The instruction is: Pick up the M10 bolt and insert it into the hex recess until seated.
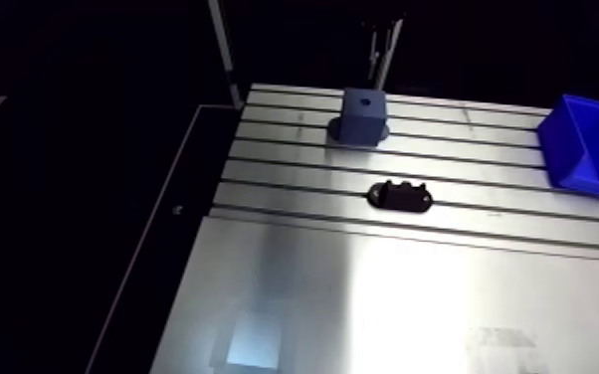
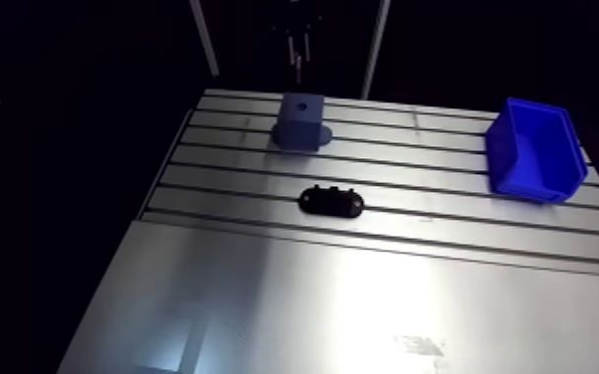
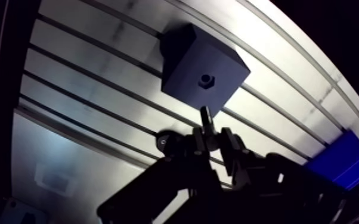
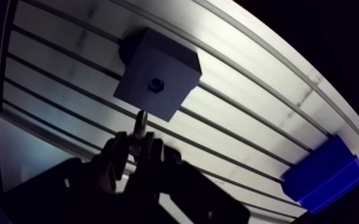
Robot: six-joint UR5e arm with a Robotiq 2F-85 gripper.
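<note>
Hand [image 3: 212,140] clamped on bolt [image 3: 206,117] (long axis aimed at hex recess [image 3: 204,78] in block [image 3: 185,62]).

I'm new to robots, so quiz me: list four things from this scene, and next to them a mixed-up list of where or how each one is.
Things:
1. bolt
2. dark block
3. bin
4. black oval holder

Descriptions:
A. bright blue, at the edge of the table
B. clamped between the fingers of the gripper
C. lying on the slots, apart from the block
D. has a hex recess in its top

Pairs: 1-B, 2-D, 3-A, 4-C
</note>
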